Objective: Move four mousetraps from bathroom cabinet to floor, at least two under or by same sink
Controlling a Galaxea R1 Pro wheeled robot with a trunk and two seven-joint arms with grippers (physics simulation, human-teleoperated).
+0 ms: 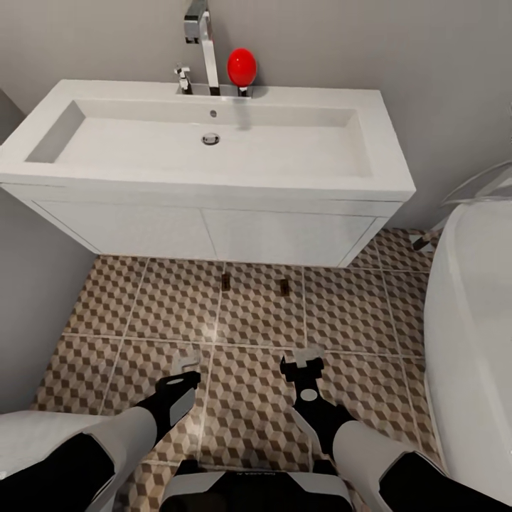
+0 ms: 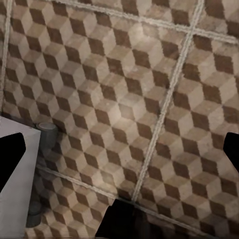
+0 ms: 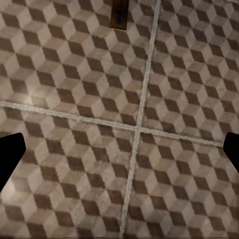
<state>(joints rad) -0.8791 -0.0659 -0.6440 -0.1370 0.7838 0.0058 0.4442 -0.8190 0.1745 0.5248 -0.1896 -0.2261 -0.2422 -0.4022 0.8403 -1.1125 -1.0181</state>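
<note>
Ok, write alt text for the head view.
Two mousetraps lie on the patterned floor just before the white sink unit. Both pincers, left and right, hover empty above the tiles; a bathtub edges in.

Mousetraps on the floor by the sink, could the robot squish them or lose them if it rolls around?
Possibly. Two mousetraps lie on the bathroom floor, close to the white unit under the sink and just ahead of both grippers. Rolling forward might bump or run over them. They are tiny and dark against the busy cube-patterned tiles, so they are easy to overlook. The bathtub sits close on the right, leaving little room to turn.
</note>
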